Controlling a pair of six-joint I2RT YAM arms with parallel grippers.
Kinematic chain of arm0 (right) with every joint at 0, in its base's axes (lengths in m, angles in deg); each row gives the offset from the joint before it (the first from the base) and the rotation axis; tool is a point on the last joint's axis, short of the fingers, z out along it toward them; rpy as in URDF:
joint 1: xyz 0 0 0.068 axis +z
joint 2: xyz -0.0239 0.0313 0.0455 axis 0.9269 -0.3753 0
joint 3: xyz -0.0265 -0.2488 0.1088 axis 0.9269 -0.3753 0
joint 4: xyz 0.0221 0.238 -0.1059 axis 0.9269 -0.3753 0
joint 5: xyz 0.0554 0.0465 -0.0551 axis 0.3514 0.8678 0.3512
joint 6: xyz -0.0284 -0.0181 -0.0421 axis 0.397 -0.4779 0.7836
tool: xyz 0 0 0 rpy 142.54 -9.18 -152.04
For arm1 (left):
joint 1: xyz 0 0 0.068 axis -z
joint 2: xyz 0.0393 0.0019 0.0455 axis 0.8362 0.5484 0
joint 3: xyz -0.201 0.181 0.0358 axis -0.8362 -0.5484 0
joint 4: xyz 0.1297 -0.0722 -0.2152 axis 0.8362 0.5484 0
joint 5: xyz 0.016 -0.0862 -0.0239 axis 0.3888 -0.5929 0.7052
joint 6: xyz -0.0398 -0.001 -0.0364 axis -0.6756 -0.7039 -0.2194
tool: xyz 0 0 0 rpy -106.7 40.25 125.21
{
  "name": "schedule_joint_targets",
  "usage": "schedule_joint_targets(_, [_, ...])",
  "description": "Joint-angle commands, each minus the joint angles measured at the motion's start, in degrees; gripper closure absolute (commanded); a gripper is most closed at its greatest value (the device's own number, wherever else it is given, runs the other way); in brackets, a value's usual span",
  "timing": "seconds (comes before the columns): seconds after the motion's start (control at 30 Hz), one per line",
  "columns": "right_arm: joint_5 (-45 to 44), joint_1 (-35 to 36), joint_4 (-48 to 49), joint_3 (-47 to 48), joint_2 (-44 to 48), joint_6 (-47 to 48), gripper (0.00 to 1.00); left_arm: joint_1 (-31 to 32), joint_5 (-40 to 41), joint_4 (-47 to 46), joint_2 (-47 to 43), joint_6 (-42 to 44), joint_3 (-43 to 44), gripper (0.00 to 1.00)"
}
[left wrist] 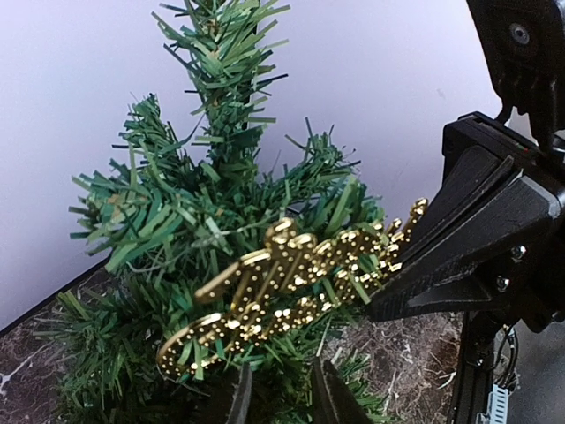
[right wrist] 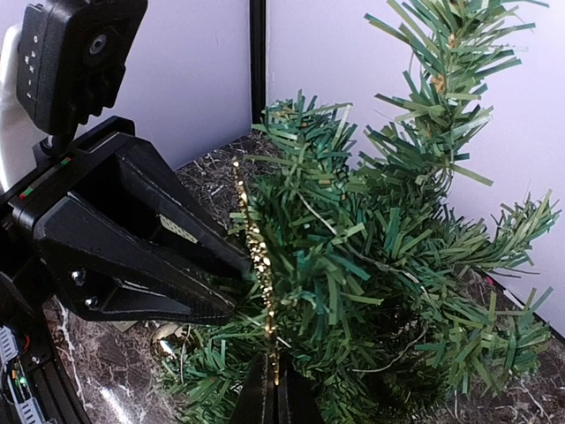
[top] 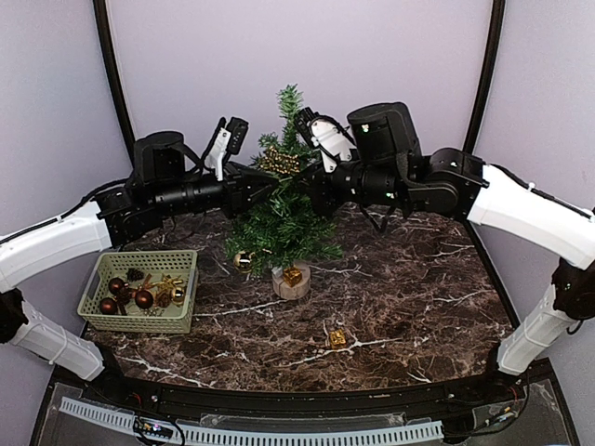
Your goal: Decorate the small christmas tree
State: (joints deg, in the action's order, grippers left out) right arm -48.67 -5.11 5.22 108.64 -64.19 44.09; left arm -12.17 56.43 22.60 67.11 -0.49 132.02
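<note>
A basket (top: 139, 321) of baubles (top: 143, 298) sits at nine o'clock on the worktop (top: 409, 297). A gold box (top: 337, 338) lies near six.

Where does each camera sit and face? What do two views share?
Top external: above and behind, looking down at the table; left arm and right arm show.
Left wrist: on the left arm, facing the small christmas tree; own jaws below, right arm's at right.
Right wrist: on the right arm, facing its other side; own jaws below, left arm's at left.
Shared: both wrist views show the gold ornament.
</note>
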Motion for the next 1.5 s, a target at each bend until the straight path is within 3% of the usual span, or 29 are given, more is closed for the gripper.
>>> schedule_joint_targets(0.0, [-1.65, 0.38, -0.49, 2.43, -1.05, 0.03, 1.00, 1.51, 6.96, 0.84, -1.46, 1.43, 0.77, 0.74])
schedule_joint_targets(0.4, [-1.95, 0.51, -2.92, 4.81, -2.57, -2.58, 1.00, 2.25, 12.29, -0.70, -3.08, -0.42, -2.72, 0.61])
schedule_joint_targets(0.5, [-2.17, 0.52, -3.28, 5.01, -2.55, -3.61, 1.00, 2.27, 11.21, -1.23, -2.98, -0.64, -2.66, 0.62])
schedule_joint_targets(0.83, [-1.75, 0.57, -1.82, 3.22, -0.83, -5.84, 1.00, 1.50, 20.47, -0.29, -10.05, -3.55, -3.32, 0.66])
schedule_joint_targets(0.97, [-1.86, 0.64, -1.48, 2.84, -0.75, -6.27, 1.00, -1.92, 16.98, 1.01, -9.85, -6.54, -2.39, 0.66])
schedule_joint_targets(1.17, [-2.70, 0.77, -0.97, 2.12, -0.07, -7.42, 1.00, -3.79, 5.46, -1.00, -6.30, -8.79, -0.90, 0.67])
schedule_joint_targets(1.47, [-2.81, 0.71, -0.92, 1.85, -0.05, -8.05, 1.00, -4.02, 1.19, -3.09, -3.42, -8.95, 0.67, 0.69])
